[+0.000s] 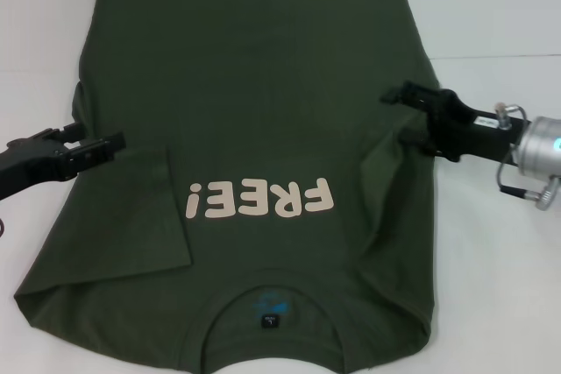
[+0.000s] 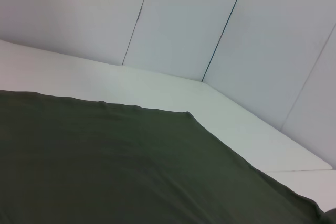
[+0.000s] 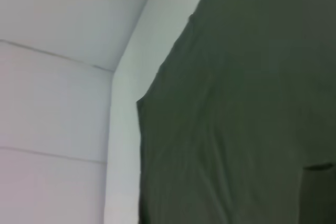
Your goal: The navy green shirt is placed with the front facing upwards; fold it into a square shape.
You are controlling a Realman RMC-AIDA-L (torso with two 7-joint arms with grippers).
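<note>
Left gripper and right gripper are hovering at the navy green shirt sides, fingers open on both; folded sleeves risk springing open or bunching.

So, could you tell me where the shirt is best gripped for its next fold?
Probably at the navy green shirt's long side edges, each gripper from its own side: left gripper and right gripper already sit there, and both sleeves look folded inward, leaving straight edges.
</note>
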